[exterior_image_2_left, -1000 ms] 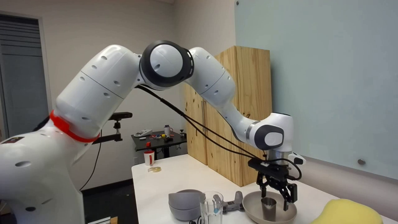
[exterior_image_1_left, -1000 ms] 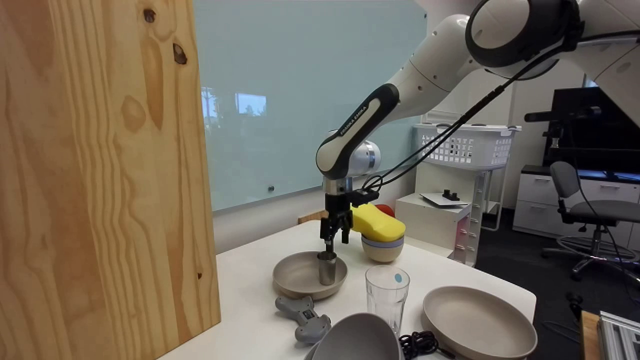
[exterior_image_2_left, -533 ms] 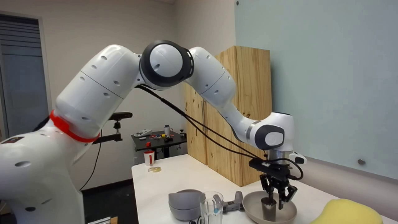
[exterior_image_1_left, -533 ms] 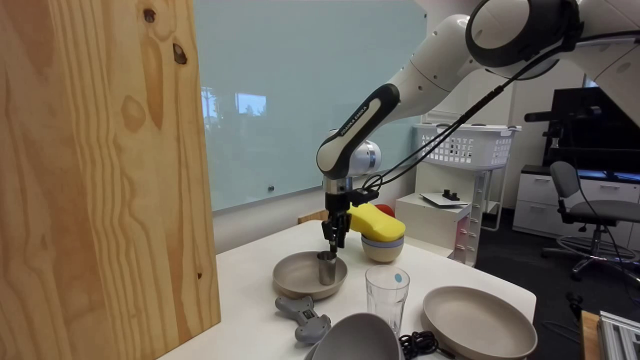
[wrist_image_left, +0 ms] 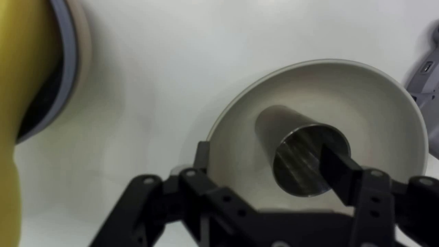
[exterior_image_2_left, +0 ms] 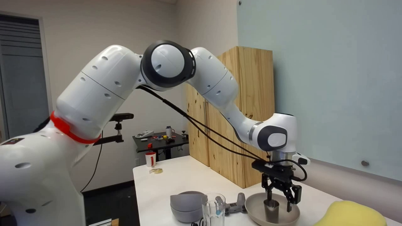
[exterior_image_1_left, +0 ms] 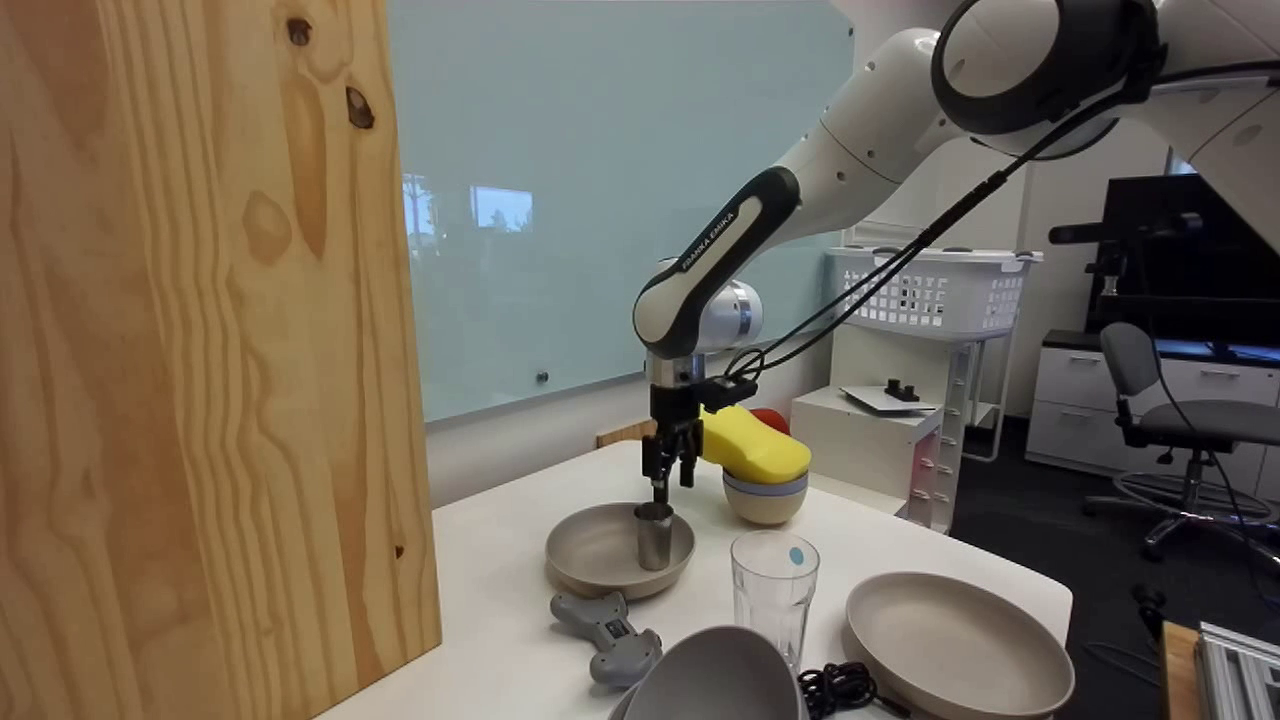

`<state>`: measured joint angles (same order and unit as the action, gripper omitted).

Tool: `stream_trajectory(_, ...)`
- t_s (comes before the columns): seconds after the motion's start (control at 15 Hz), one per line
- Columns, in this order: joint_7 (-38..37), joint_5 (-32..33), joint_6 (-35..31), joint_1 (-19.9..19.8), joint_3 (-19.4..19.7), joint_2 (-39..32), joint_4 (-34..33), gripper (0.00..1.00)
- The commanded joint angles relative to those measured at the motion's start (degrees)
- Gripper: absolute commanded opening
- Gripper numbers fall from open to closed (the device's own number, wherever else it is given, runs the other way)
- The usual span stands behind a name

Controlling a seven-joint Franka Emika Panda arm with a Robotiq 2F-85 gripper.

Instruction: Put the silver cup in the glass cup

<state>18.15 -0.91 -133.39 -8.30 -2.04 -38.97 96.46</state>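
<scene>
Black two-finger gripper (exterior_image_2_left: 279, 204) spread at the silver-grey metal cup (exterior_image_2_left: 272, 213), upright in the shallow tan bowl (exterior_image_1_left: 590, 550); one jaw over or inside the cup's mouth, can't tell which. Offset suggests a wall pinch. Clear glass tumbler (exterior_image_1_left: 775, 590) on white worktop (exterior_image_1_left: 490, 580); base partly hidden by grey bowl (exterior_image_1_left: 715, 680).

Silver cup (exterior_image_1_left: 654, 542) upright in bowl (exterior_image_1_left: 590, 548), glass cup (exterior_image_1_left: 775, 598) apart

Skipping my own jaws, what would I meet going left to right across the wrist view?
Yellow object → blue-rimmed bowl → silver cup → grey controller, cut off at the right edge. The shallow bowl surrounds the cup, so I left it out.
</scene>
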Motion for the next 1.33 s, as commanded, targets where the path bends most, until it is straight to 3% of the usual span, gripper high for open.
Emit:
stream_trajectory(0.0, 2.03, 0.41, -1.37, -0.43, -0.28, -1.27, -0.41, 1.00)
stream_trajectory(1.27, 2.24, 2.15, -1.84, -0.36, 0.58, -3.58, -0.51, 1.00)
